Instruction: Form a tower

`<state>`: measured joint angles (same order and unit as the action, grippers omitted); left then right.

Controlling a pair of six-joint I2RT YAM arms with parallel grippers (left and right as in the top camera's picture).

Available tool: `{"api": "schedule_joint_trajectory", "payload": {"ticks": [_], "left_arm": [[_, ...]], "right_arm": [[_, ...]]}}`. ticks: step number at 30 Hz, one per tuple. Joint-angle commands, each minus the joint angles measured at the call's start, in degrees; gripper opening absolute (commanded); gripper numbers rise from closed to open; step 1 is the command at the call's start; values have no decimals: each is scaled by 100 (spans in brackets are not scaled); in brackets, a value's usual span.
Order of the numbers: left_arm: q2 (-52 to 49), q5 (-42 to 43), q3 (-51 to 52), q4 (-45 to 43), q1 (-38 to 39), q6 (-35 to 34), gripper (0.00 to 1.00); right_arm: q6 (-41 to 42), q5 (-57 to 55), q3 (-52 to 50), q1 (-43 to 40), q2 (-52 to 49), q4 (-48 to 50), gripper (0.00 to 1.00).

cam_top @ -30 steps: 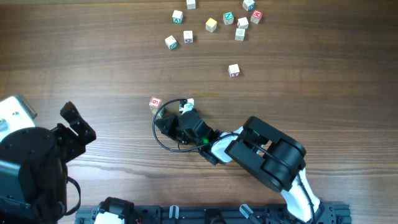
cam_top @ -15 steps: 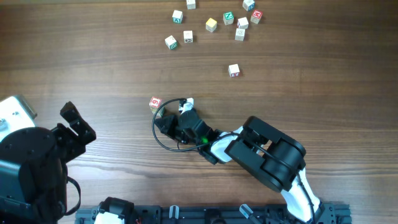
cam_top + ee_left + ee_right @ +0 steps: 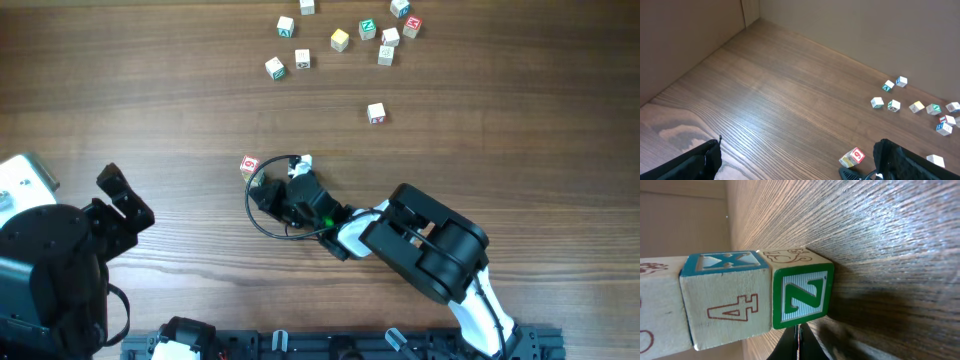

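- The tower [image 3: 250, 166] stands left of centre in the overhead frame on the worktop [image 3: 520, 130]. The right wrist view shows at least three cubes, with a green Z lowest.
- The right pincer [image 3: 268, 192] is fully closed on nothing, just beside the tower. The left pincer [image 3: 799, 150] gapes wide and is empty.
- The tower is probably light, stiff wood and easily toppled. Take any cube by its flat opposite sides.

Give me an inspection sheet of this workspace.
Surface: wood-grain table.
Job's things: tower upright; green Z cube at its base, 4 cube on that.
Clutter: loose cubes scattered at the far side; lone cube apart.
Grippers: left gripper open, holding nothing; right gripper shut, close to the tower.
Cables: black cable looping by the right gripper.
Surroundings: plain beige walls.
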<state>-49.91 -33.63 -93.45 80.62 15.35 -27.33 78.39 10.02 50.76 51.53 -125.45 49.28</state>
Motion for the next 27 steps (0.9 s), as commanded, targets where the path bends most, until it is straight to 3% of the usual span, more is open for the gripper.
{"api": "schedule_joint_trajectory", "payload": {"ticks": [1, 23, 27], "left_arm": [[15, -94, -15, -11, -24, -55, 100], [15, -94, -15, -9, -24, -55, 100], [15, -94, -15, -9, -24, -55, 100]], "right_arm": [[-46, -63, 94, -63, -83, -2, 4], [-85, -125, 94, -131, -83, -4, 4], [-85, 271, 94, -131, -83, -4, 4]]}}
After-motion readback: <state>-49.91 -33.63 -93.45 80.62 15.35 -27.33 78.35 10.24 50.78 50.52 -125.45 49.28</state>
